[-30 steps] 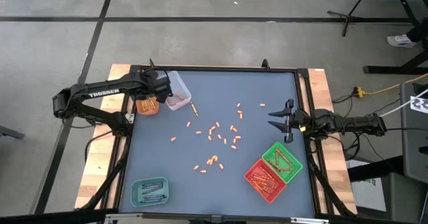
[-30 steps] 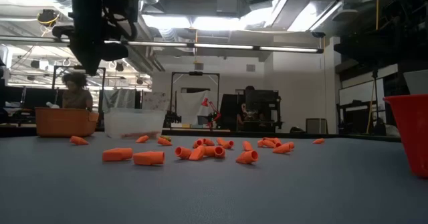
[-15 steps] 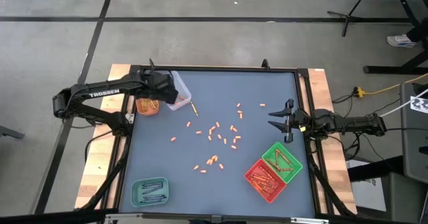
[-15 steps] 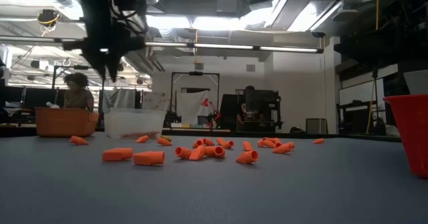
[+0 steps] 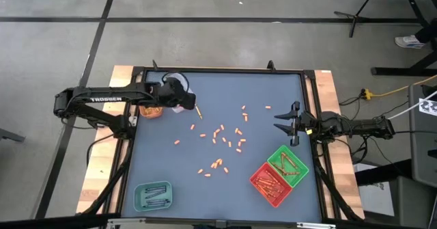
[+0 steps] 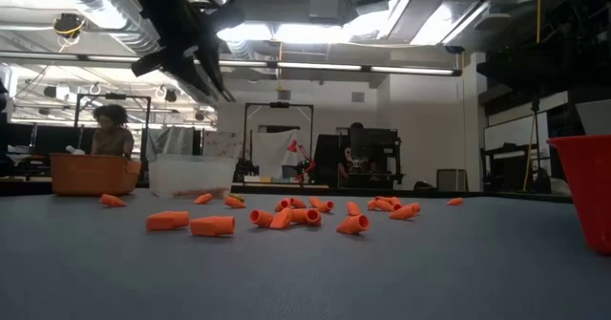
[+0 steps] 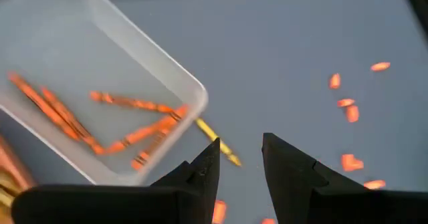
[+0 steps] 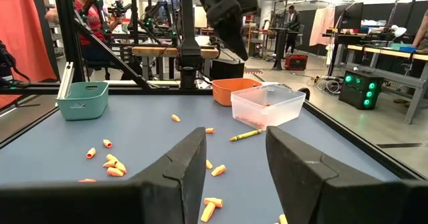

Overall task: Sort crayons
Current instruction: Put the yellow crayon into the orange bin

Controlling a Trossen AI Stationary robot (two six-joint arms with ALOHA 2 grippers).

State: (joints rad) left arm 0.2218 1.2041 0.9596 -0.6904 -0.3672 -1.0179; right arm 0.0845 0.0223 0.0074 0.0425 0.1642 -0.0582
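Overhead, the left gripper point(image 5: 183, 100) hangs above the near edge of the clear tray point(image 7: 100, 83), fingers point(image 7: 204, 174) parted with nothing between them, aimed past the tray's corner at a lone yellow crayon point(image 7: 218, 142) lying on the surface point(image 5: 259, 126) just beside it; likely that stray is the next pick. Clear tray holds several orange crayons point(image 7: 130, 103), so it serves as one sorting bin; orange tray point(image 5: 150, 110) sits touching it on the outer side. Short orange pencil-cap erasers point(image 5: 225, 137) lie scattered mid-surface, unsorted. Green tray point(image 5: 287, 165) and red tray point(image 5: 270, 184), both holding crayons, sit near the right arm; teal tray point(image 5: 153, 195) sits at the left arm's corner. Right gripper point(image 5: 287, 124) waits at the surface's right edge, fingers point(image 8: 180, 164) wide and empty.
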